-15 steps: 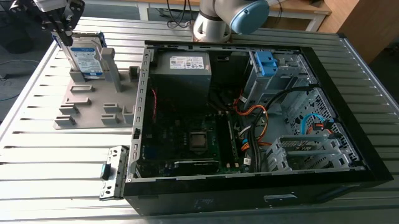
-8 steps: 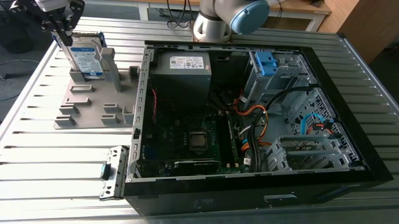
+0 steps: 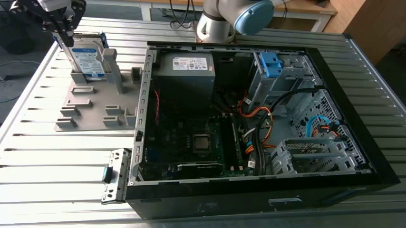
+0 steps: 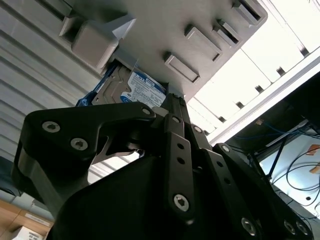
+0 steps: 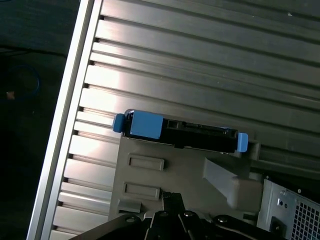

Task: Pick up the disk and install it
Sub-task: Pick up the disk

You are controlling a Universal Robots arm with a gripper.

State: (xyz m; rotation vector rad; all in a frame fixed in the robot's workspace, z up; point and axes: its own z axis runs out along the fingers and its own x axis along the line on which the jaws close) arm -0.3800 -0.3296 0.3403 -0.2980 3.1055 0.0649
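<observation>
Pick-up is judged in hand: the tool (image 3: 64,39), seemingly closed and empty, is poised over the disk (image 3: 87,58), stood upright in the grey holder (image 3: 89,114) at the exterior view's far left. Opened jaws are called for.

The disk (image 3: 87,56) — silver, white-and-blue label, blue frame at its edges — is seen standing upright on edge, just under the gripper (image 3: 64,38).

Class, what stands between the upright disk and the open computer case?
In the exterior view, a tall grey post and a shorter post of the fixture tray stand between the disk and the computer case.
</observation>
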